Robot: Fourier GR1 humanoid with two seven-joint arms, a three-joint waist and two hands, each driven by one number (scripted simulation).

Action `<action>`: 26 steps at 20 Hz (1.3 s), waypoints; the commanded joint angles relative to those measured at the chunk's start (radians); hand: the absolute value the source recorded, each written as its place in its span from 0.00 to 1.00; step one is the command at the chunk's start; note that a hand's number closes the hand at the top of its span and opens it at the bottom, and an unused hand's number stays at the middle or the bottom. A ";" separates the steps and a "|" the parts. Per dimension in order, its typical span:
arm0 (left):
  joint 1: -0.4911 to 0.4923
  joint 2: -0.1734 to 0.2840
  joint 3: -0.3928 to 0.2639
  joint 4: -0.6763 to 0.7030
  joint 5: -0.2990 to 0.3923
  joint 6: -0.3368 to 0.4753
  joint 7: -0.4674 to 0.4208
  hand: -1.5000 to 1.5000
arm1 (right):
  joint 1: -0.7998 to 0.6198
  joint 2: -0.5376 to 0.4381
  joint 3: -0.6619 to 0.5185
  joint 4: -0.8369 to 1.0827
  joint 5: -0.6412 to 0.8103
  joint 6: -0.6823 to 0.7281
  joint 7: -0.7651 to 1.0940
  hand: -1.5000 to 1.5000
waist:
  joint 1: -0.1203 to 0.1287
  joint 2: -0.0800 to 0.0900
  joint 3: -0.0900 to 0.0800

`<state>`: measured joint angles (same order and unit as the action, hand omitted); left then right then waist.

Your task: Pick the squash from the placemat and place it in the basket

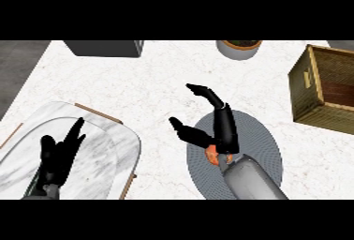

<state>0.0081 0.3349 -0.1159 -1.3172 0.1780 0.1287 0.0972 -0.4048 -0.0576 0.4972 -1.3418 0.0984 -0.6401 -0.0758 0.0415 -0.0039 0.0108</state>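
We look down on a white marbled bench [138,79], the largest thing here. At its lower left lies a big pale marble tray [104,154] with rounded corners and thin wooden edges. At the far right stands the basket [319,89], a woven golden-brown box tilted toward us so that we see into its dark inside; it is well apart from the placemat. The placemat [266,140] is a grey oval, right of the tray, in the lower middle of the bench.

Our right forearm comes up across the placemat, and our right hand [224,129] hangs above the mat's left part with fingers together and bent over to the left, the thumb out to the left (nothing is held). Just below the hand, at the wrist, we see a small patch of orange: the squash [216,154], on the placemat and mostly hidden by the arm.

Our left hand [59,152] rests over the tray, fingers up and relaxed.

Along the far edge sit a dark grey box [104,48] and a grey pot [239,49].
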 commanded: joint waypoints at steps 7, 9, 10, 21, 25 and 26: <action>0.094 -0.014 -0.009 0.015 0.024 -0.004 0.093 0.50 | -0.173 -0.185 0.079 0.205 0.413 -0.036 0.543 0.00 | -0.076 -0.028 -0.026; 0.119 0.013 0.011 -0.005 0.035 -0.016 0.101 0.50 | -0.233 -0.253 0.089 0.191 0.437 0.089 0.637 0.00 | -0.075 -0.039 -0.027; 0.101 -0.010 0.001 0.002 0.026 0.003 0.105 0.50 | -0.260 -0.255 0.106 0.174 0.449 0.143 0.696 0.00 | -0.090 -0.037 -0.026; 0.153 -0.001 0.022 -0.028 0.040 -0.012 0.102 0.50 | -0.448 -0.322 0.128 -0.134 0.239 0.787 1.202 0.00 | -0.117 -0.041 -0.019; 0.147 -0.027 0.009 -0.028 0.025 0.011 0.105 0.50 | -0.477 -0.364 0.100 -0.253 0.129 0.937 1.358 0.00 | -0.120 -0.030 -0.016; 0.171 -0.016 0.011 -0.046 0.033 -0.003 0.112 0.50 | -0.495 -0.375 0.080 -0.284 0.106 0.952 1.392 0.00 | -0.109 -0.031 -0.015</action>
<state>0.1251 0.3570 -0.0661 -1.3878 0.1962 0.1406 0.1682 -0.8516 -0.4044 0.6056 -1.5189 0.2923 0.1377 1.0918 -0.0693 -0.0447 0.0062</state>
